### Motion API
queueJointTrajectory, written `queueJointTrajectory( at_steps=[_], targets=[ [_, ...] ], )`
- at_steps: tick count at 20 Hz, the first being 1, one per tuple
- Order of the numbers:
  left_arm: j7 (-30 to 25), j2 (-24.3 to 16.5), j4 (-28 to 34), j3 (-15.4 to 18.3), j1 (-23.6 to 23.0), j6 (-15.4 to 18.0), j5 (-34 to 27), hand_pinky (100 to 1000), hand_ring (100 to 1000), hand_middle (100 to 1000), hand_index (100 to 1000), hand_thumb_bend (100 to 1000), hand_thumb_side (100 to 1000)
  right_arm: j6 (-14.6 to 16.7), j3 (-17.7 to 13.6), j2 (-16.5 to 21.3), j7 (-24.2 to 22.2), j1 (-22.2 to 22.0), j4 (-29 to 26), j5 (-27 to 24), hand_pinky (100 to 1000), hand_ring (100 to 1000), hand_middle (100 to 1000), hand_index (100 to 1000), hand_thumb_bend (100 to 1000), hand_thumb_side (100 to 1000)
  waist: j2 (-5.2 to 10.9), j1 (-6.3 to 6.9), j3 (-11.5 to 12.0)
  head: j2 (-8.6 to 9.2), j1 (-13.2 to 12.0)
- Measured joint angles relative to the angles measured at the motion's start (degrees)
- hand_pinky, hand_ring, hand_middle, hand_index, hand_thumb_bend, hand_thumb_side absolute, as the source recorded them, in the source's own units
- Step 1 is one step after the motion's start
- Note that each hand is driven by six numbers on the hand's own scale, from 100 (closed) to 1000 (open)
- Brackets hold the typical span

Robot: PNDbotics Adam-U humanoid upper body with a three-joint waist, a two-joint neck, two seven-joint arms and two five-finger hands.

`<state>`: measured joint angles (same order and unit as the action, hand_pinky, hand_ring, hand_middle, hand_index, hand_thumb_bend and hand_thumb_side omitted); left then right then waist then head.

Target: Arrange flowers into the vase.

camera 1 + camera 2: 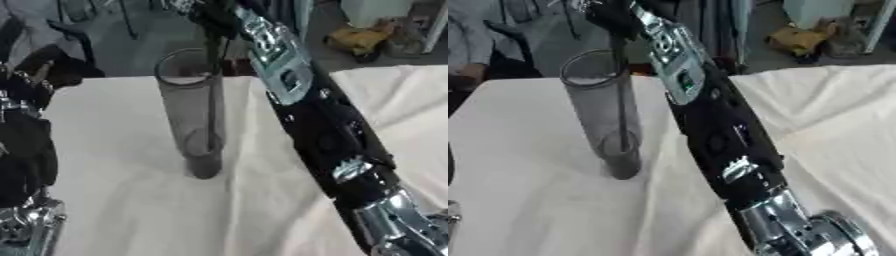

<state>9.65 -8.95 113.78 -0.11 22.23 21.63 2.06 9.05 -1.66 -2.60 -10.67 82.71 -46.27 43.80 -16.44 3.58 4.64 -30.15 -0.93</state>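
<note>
Soft, even daylight on a pale tabletop; both views slightly blurred.
Glare flares on the silver arm joints (798, 227) at 5 o'clock; the vase (194, 110) casts a faint shadow.

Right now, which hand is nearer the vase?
Right. The right hand is directly above the vase mouth, where a dark stem stands inside. The left hand sits off to the vase's left at the table edge.
</note>
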Motion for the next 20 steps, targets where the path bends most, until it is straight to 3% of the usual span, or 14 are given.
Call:
queueJointTrajectory(
  at_steps=[2, 3, 7, 9, 16, 17, 20],
  targets=[
    [0.0, 0.0, 0.0, 0.0, 0.0, 0.0, 0.0, 649, 828, 933, 1000, 100, 1000, 0.8, -0.1, 0.3, -1.0, 0.0, 0.3, 1.0, 668, 722, 506, 673, 488, 1000, 0.0, 0.0, 0.0, 0.0, 0.0],
    [0.0, 0.0, 0.0, 0.0, 0.0, 0.0, 0.0, 649, 828, 934, 1000, 100, 1000, 1.0, -0.1, 0.4, -1.4, 0.0, 0.3, 1.3, 704, 756, 557, 719, 509, 1000, 0.0, 0.01, 0.0, 0.0, 0.0],
    [0.0, 0.0, 0.0, 0.0, 0.0, 0.0, 0.0, 649, 828, 934, 1000, 100, 1000, 2.1, -0.1, 0.9, -3.4, 0.0, 0.6, 2.5, 704, 756, 557, 719, 509, 1000, 0.03, 0.01, 0.0, 0.02, -0.1],
    [0.0, 0.0, 0.0, 0.0, 0.0, 0.0, 0.0, 649, 828, 934, 1000, 100, 1000, 2.6, -0.1, 1.1, -4.4, 0.0, 0.7, 2.8, 733, 787, 601, 783, 532, 1000, 0.05, 0.01, 0.0, 0.04, -0.1],
    [-0.1, 0.0, 0.0, 0.0, 0.0, -0.1, 0.0, 649, 828, 934, 1000, 100, 1000, 4.1, -0.1, 1.8, -7.5, -0.1, 0.7, 3.5, 744, 801, 615, 799, 539, 1000, 0.2, 0.01, -0.1, 0.45, -0.2],
    [-0.1, 0.0, 0.0, 0.0, 0.0, -0.1, 0.0, 649, 828, 934, 1000, 100, 1000, 4.2, -0.1, 1.8, -7.6, -0.1, 0.7, 3.5, 782, 852, 669, 850, 567, 1000, 0.2, 0.01, -0.1, 0.45, -0.2],
    [-0.1, 0.0, 0.0, 0.0, 0.0, -0.1, 0.0, 649, 828, 934, 1000, 100, 1000, 4.8, 0.1, 1.9, -8.8, -0.1, 0.7, 4.0, 797, 867, 687, 863, 580, 1000, 0.21, 0.01, -0.3, 0.45, -0.2]
  ],
)
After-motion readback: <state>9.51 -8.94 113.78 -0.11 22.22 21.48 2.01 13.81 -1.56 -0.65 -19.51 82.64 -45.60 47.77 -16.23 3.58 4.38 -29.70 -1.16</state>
